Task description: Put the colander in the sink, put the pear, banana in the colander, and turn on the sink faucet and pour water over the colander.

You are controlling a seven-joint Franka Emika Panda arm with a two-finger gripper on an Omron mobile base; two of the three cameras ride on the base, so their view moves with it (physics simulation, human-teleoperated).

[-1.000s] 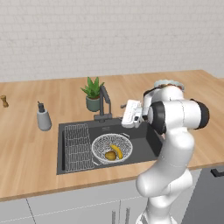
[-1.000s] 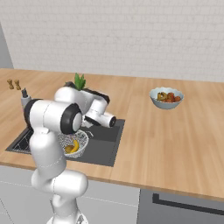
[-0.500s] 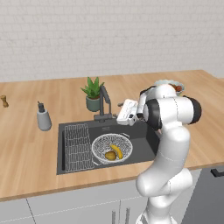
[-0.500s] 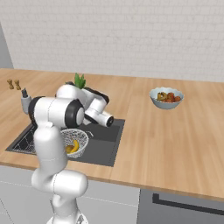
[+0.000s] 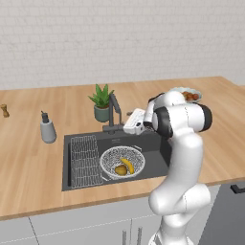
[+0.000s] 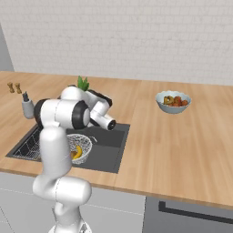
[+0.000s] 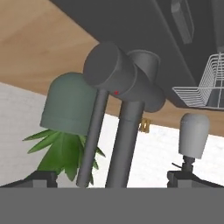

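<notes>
The wire-mesh colander (image 5: 122, 161) sits in the dark grey sink (image 5: 150, 142), right of the ribbed rack (image 5: 85, 160). Inside the colander lie the banana (image 5: 128, 165) and the darker pear (image 5: 120, 170). My gripper (image 5: 126, 127) hangs above the sink's back edge, just right of the sink faucet (image 5: 114, 109), pointing at it. In the rolled hand view the faucet (image 7: 124, 131) stands close, its neck and thick lever head (image 7: 114, 71) lying between my spread fingertips (image 7: 41, 178). The gripper (image 7: 116, 180) is open and holds nothing. From the right, the colander (image 6: 82, 145) and banana (image 6: 78, 152) show beside my arm.
A potted plant (image 5: 101, 103) stands just behind the faucet. A grey soap dispenser (image 5: 47, 128) is left of the sink. A fruit bowl (image 6: 173, 101) sits on the counter to the right, and small shakers (image 6: 13, 87) at the far left.
My hand has edged left over the sink's back edge, closer to the faucet. The colander and the fruit in it have stayed put, and the jaws have stayed wide.
</notes>
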